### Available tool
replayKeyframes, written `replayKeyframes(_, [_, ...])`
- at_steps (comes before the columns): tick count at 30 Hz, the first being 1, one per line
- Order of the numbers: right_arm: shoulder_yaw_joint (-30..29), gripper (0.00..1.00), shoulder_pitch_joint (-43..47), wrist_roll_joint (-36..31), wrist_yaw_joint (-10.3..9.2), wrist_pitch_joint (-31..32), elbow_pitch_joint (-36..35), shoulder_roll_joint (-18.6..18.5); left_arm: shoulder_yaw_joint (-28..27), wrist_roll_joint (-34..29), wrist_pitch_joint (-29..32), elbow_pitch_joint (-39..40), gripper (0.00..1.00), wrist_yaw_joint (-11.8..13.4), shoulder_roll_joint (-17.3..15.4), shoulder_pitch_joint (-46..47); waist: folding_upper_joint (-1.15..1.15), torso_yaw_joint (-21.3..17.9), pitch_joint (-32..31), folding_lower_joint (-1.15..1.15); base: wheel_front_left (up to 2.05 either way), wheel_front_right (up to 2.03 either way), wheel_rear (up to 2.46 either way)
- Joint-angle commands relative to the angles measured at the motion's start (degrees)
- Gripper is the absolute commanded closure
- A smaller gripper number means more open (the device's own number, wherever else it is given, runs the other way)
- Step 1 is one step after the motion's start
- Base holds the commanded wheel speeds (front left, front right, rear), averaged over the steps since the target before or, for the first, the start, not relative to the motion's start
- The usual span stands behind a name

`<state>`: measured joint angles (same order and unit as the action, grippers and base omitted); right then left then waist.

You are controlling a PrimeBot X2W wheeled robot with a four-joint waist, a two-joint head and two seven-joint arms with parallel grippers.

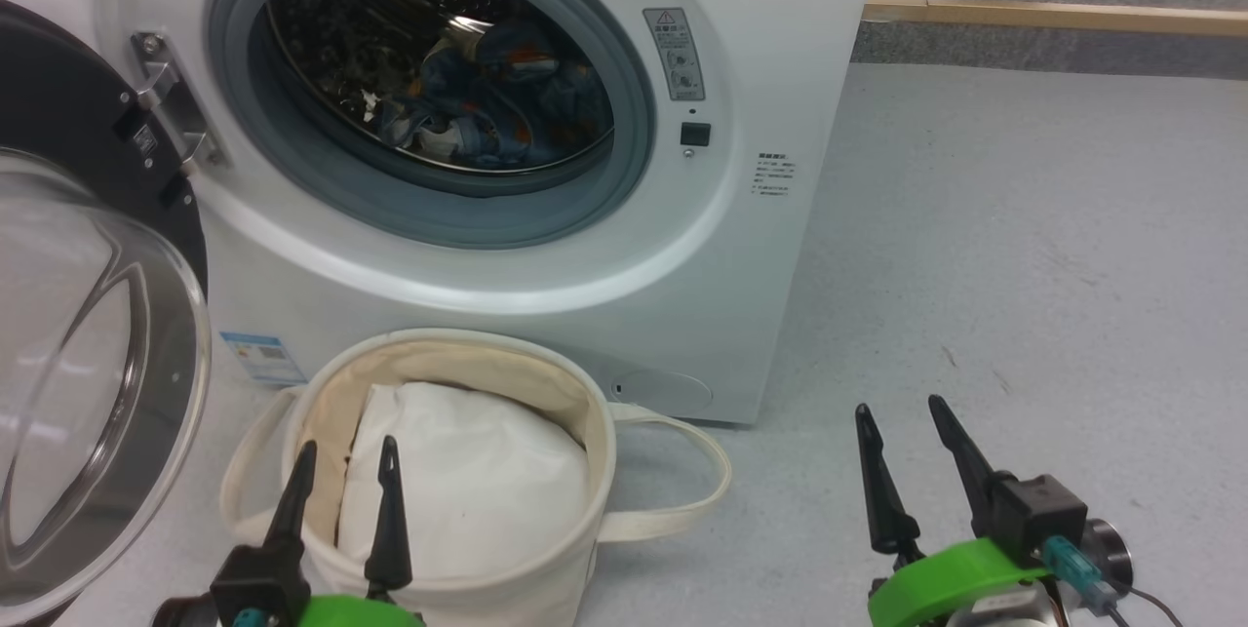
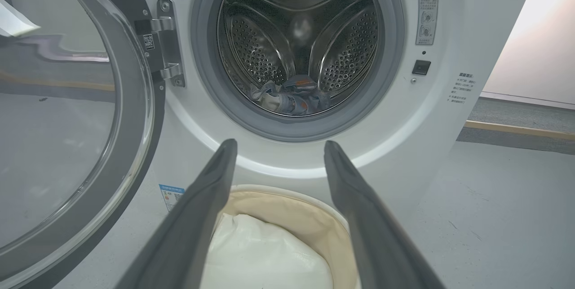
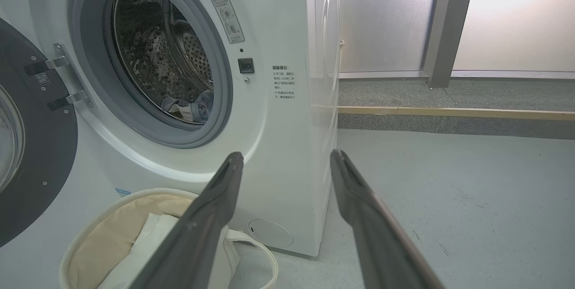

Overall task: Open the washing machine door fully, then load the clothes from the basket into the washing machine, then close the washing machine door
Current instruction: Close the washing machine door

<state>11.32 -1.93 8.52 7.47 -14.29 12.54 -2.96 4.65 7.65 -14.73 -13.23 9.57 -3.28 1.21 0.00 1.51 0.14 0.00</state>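
Plainly the soft light-blue printed clothes [image 1: 497,110] lie at the bottom of the shiny perforated steel drum [image 1: 331,32], behind the grey rubber gasket [image 1: 629,120] of the big white front-loading washing machine [image 1: 546,305]. Its large round black-rimmed door [image 1: 97,344], with a bulging clear glass bowl, stands swung wide open on the metal hinge [image 1: 171,110] at the machine's left. Just in front of the machine sits the round cream canvas basket [image 1: 575,393], holding plain white padding [image 1: 468,490], its loop handles [image 1: 702,471] drooping toward the grey floor [image 1: 1024,266]. The left gripper [image 1: 349,447] hovers over the basket's near rim, fingers spread apart and empty. The right gripper [image 1: 899,408] hangs over bare floor, well right of the basket, its fingers likewise parted, gripping nothing
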Motion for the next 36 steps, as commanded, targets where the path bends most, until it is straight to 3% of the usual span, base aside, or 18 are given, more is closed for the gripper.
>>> replayKeyframes(1, [1.11,0.0,-1.55,-0.15,0.02,-0.71,-1.49,0.08,-2.0,-0.02,-0.27,1.49,0.0,0.1,0.13,2.21,0.0,0.03,0.03,0.0,-1.18,0.57,0.6])
replayKeyframes(22, [2.12,0.0,-1.03,-0.01,0.02,-0.71,-1.18,0.08,-0.3,-3.25,-0.27,1.85,0.0,-0.37,0.38,1.77,0.0,1.95,0.15,0.0,-1.88,1.7,0.18])
replayKeyframes(36, [4.56,0.0,-1.43,0.3,0.02,-0.71,-2.63,0.08,2.17,-2.29,-0.27,3.12,0.0,2.08,0.39,2.11,0.0,7.01,0.52,0.0,-0.5,0.5,0.0])
